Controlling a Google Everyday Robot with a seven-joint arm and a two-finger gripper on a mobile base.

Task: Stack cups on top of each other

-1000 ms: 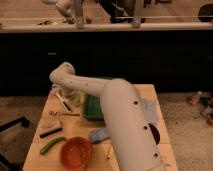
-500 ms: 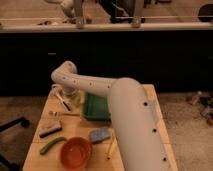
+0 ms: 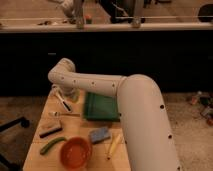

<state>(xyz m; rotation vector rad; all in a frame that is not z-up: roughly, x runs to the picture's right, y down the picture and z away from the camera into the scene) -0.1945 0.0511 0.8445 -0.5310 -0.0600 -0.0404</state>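
We see the gripper (image 3: 64,102) at the table's (image 3: 39,150) eleven o'clock, its jaws closed, and no stacked cups yet.

My arm sweeps up from lower right, elbow bent at upper left. The gripper (image 3: 63,101) hangs directly below that bend, pointing downward.
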